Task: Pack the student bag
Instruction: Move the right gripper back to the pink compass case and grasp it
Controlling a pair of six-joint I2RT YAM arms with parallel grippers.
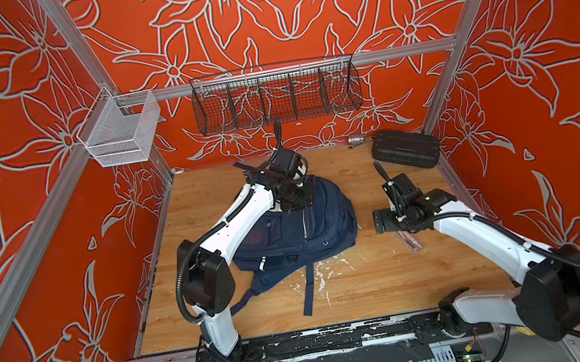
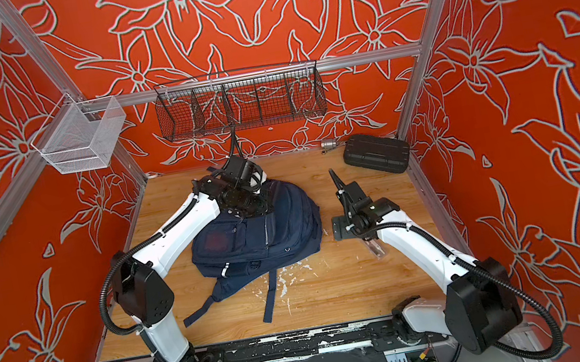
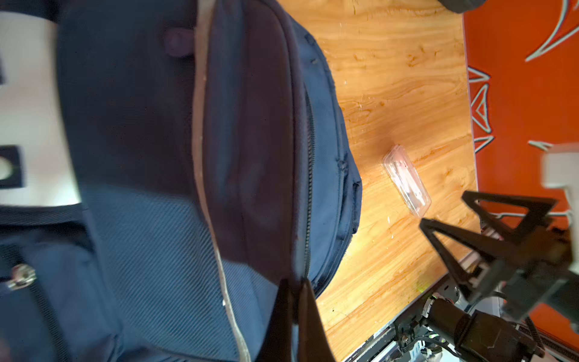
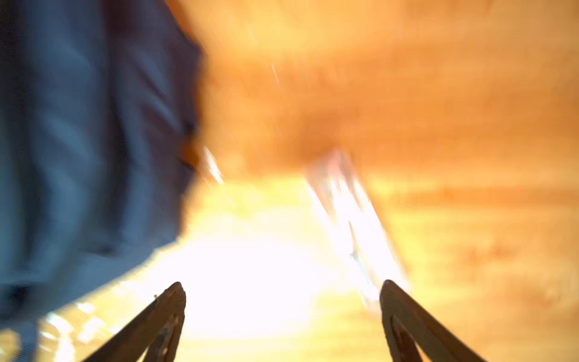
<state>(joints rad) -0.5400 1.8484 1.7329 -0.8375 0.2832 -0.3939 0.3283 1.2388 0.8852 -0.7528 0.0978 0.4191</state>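
Task state: judged early. Nothing is seen inside the bag, and both loose cases lie outside it.
Left to do: open a compartment, load the cases, close up.
Surface [image 1: 378, 286]: wooden board that carries everything; white scuffs near its front edge.
Student bag [image 1: 301, 236]: navy, lying flat with its front pockets up, left of centre on the surface under the left arm.
Bag long axis: slantwise in both top views, from near-left to far-right. The rounded top end points towards the back wall and the right; the loose straps trail towards the robot bases.
Black ribbed hard case [image 1: 405, 148]: far right corner, well apart from the bag.
Clear plastic case [image 1: 409, 241]: flat on the surface, right of the bag, just beside the right gripper.
Left gripper [image 3: 294, 285]: jaws fully together at the bag's zip seam, apparently pinching it. Whether they hold a zip pull or only fabric cannot be told.
Right gripper [image 4: 283, 283]: jaws spread wide and holding nothing, low over the surface. The clear case lies ahead, in a blurred view.
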